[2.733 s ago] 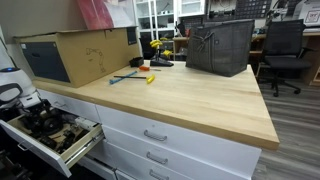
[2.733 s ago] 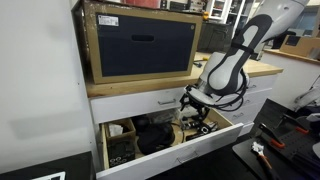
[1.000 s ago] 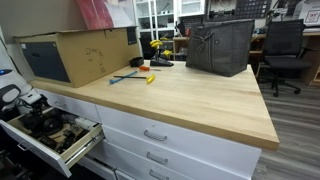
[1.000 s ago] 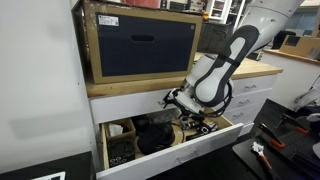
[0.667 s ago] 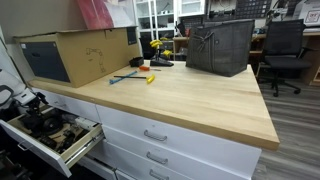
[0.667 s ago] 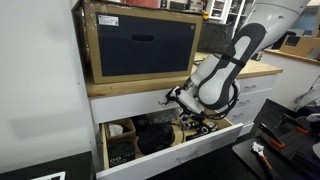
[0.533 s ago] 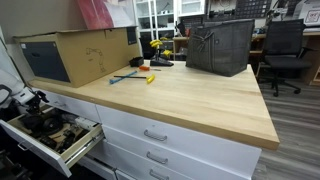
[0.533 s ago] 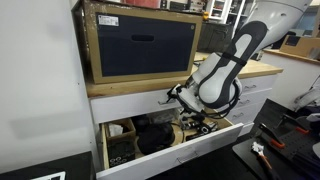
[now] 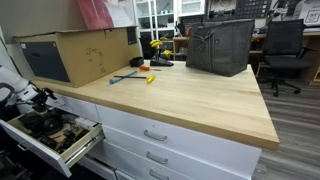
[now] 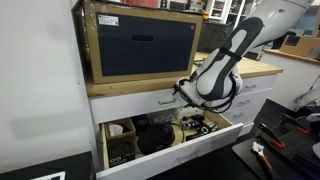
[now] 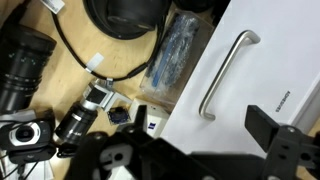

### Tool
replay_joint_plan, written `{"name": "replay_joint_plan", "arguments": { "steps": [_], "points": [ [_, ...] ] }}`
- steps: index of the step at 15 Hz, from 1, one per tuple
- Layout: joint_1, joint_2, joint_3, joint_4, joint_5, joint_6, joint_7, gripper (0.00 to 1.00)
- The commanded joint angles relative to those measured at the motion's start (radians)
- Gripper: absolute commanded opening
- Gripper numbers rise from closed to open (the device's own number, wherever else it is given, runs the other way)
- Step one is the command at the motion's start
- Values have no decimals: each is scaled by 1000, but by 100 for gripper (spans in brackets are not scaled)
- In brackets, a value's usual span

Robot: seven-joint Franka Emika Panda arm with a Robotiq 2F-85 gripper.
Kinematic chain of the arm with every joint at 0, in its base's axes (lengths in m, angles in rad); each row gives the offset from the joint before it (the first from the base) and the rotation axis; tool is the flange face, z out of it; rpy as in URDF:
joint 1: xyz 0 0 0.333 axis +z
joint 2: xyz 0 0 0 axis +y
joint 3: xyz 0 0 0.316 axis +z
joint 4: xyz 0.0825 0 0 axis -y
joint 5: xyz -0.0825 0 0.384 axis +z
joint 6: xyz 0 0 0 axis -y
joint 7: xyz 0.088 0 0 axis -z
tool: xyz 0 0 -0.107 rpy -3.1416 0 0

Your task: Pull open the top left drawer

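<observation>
The top left drawer (image 10: 140, 105) is shut under the counter edge; only its white front with a silver bar handle (image 11: 225, 75) shows, and its contents are hidden. My gripper (image 10: 181, 93) is open and empty, right in front of that handle. In the wrist view the gripper (image 11: 200, 128) has the handle's near end between its two black fingers (image 11: 285, 135), not touching it. In an exterior view the gripper (image 9: 38, 97) is at the far left, against the cabinet face.
Below, a white drawer (image 10: 215, 133) of dark tools stands pulled out, also seen in an exterior view (image 9: 80, 148). A cardboard box (image 9: 80, 52) sits on the wooden counter (image 9: 190, 100) above. More drawers with bar handles (image 9: 155, 135) lie along the cabinet.
My gripper has risen from over the open tool drawer to the level of the top drawer's handle and moved closer to the cabinet face. Both drawers stay as they were.
</observation>
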Motion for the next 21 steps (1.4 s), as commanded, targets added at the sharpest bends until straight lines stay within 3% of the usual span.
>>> {"name": "replay_joint_plan", "arguments": {
  "steps": [1, 11, 21],
  "points": [
    [11, 9, -17, 15, 45, -11, 12, 100],
    [2, 132, -31, 130, 47, -60, 30, 100],
    [-40, 168, 10, 204, 33, -146, 46, 100]
  ]
}}
